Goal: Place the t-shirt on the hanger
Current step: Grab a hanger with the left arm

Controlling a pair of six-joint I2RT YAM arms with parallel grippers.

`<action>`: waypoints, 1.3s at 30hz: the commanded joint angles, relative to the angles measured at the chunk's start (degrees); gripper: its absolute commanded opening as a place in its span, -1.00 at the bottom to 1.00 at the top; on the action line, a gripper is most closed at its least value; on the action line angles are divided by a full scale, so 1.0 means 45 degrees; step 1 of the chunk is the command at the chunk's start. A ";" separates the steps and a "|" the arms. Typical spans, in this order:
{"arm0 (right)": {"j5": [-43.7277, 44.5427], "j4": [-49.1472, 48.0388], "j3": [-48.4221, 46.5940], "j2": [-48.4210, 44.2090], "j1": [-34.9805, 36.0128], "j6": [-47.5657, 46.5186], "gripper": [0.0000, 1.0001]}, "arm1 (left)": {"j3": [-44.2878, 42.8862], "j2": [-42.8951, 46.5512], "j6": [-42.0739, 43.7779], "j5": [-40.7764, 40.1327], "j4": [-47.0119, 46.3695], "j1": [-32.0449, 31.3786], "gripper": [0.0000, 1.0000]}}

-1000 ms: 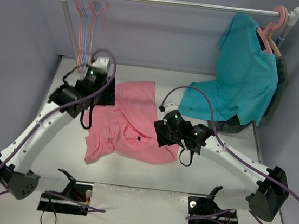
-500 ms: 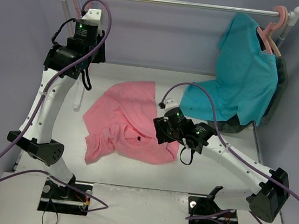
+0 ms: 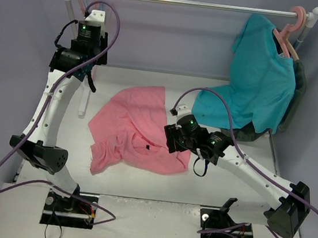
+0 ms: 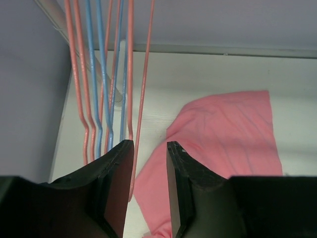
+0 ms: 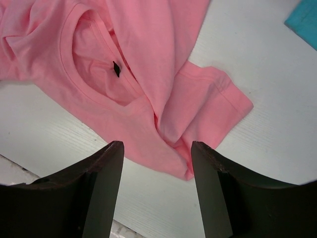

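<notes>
- Nothing of the job proper is done yet: the pink t-shirt lies crumpled on the desk, about midway between the two arms, neck opening upward with its small dark label showing.
- The thin pink hanger hangs from the rail at the far left end, among thin blue hangers and other pink wires (which of those strands belong to the same hanger I cannot tell).
- The left hand is raised to that bunch. Its fingers stand apart with one pink wire running down through the gap, close to the left finger. There is daylight on the other side, so I judge it not yet clamped.
- The right hand hovers low over the t-shirt's folded sleeve, beside the collar. Its fingers are wide apart and grip nothing.
- The teal t-shirt on the thick pink hanger at the right end plays no part.
- Left to do, as I judge it: close on the hanger, lift it off the rail, bring it to the shirt, and thread it through the neck so both shoulders sit on it. That is nearly the whole task.
</notes>
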State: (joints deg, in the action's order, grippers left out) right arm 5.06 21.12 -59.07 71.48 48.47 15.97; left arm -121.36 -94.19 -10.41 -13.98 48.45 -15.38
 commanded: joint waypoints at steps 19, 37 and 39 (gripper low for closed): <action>-0.0050 -0.0573 -0.0037 -0.0221 0.0030 -0.0150 0.15 | 0.1460 0.1009 0.0342 0.1074 -0.2698 0.0370 -0.34; -0.0129 -0.0534 -0.0136 -0.0240 0.0030 -0.0248 0.16 | 0.1695 0.0678 0.0986 -0.0411 -0.2993 0.1014 -0.25; -0.0128 -0.0534 -0.0096 -0.0260 0.0011 -0.0248 0.16 | 0.1734 0.0542 0.0986 -0.0410 -0.2973 0.1131 -0.24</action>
State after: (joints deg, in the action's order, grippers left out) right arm 4.21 20.80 -58.54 71.46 48.47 14.96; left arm -112.64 -91.98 -6.90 -15.73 37.63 -11.20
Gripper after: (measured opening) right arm 0.577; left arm 0.376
